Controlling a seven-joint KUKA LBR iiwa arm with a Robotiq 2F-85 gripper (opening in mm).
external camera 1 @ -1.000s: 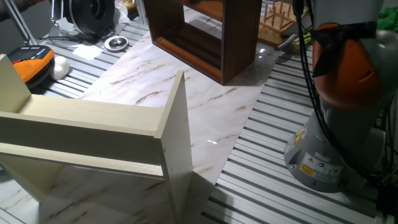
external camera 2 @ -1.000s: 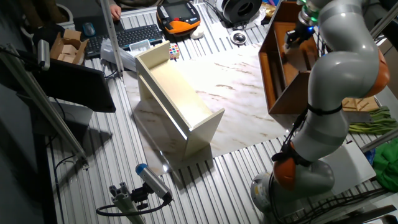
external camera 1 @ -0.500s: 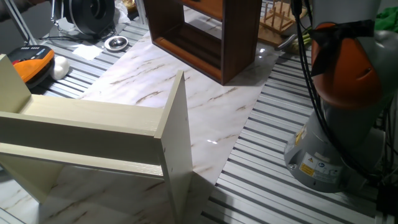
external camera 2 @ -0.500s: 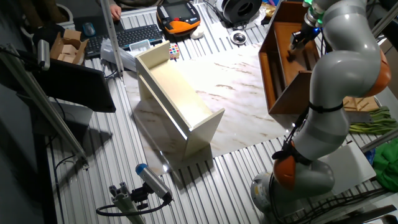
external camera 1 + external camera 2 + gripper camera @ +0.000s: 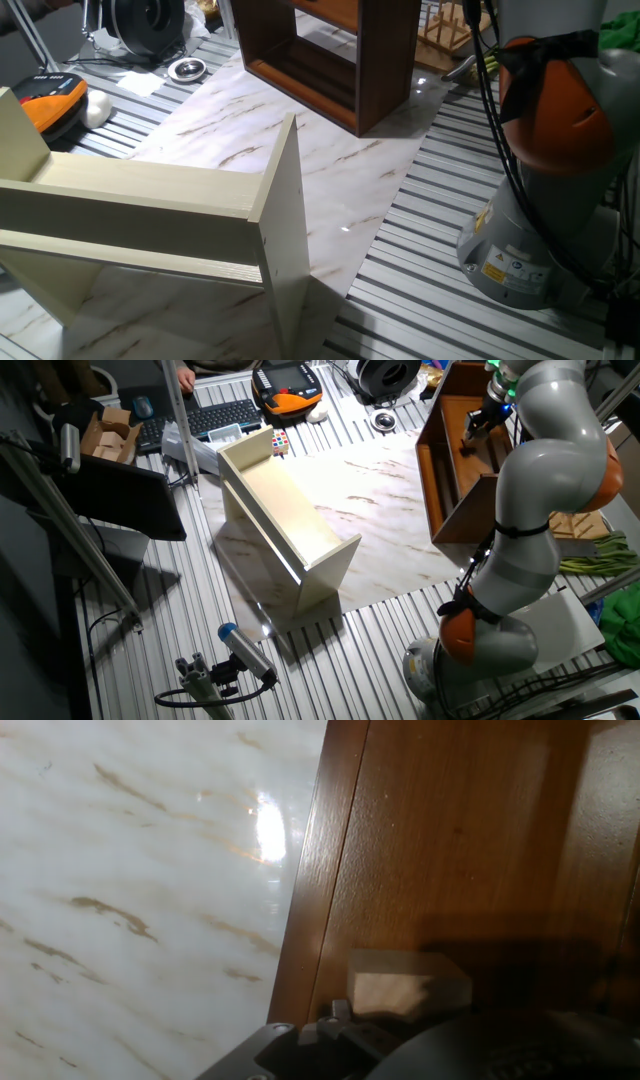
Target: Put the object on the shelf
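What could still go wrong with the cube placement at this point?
1. In the hand view the wooden cube is still held between the fingers just above the dark shelf board; it could tip when let go.
2. The gripper is inside the shelf's opening, so it might clip a board when withdrawing.

Slatted metal table (image 5: 420, 300) with white marble-look sheet (image 5: 300, 150) on top, glare spot on it. Pale cream shelf unit (image 5: 285, 530) on the sheet. Keyboard (image 5: 215, 417), orange-black pendant (image 5: 285, 390), cable spool (image 5: 150, 25) behind
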